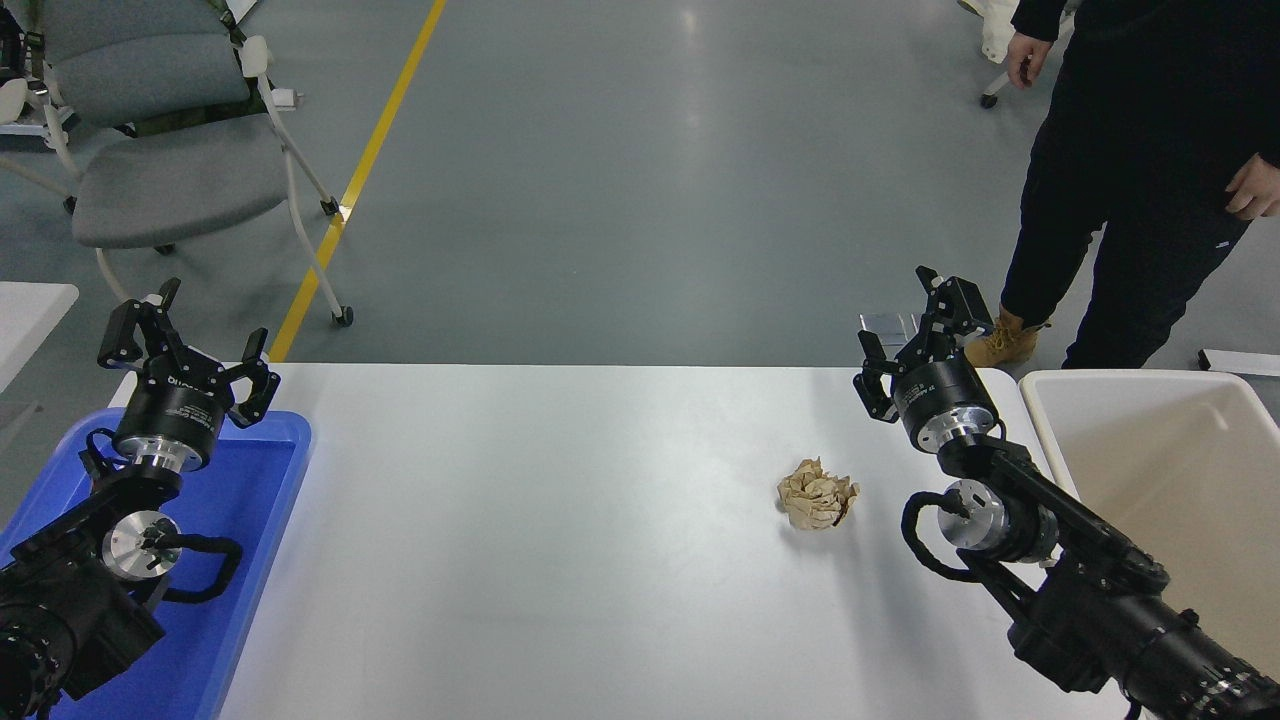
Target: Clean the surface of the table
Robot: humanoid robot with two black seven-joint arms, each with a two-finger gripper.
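The white table surface point(560, 520) spans the middle of the view. A crumpled ball of tan paper point(817, 497) lies on it, right of centre. My right gripper point(912, 328) hangs open and empty over the table's far edge, up and to the right of the paper ball and well apart from it. Its arm runs in from the lower right corner. Parked at the lower left, my left gripper point(186, 338) is open and empty above the far end of the blue tray point(255, 560).
A beige bin point(1160, 470) stands at the table's right side. A person in black point(1140, 170) stands beyond the far right corner. A grey chair point(160, 150) sits on the floor at the far left. A yellow floor line point(360, 170) runs behind the table.
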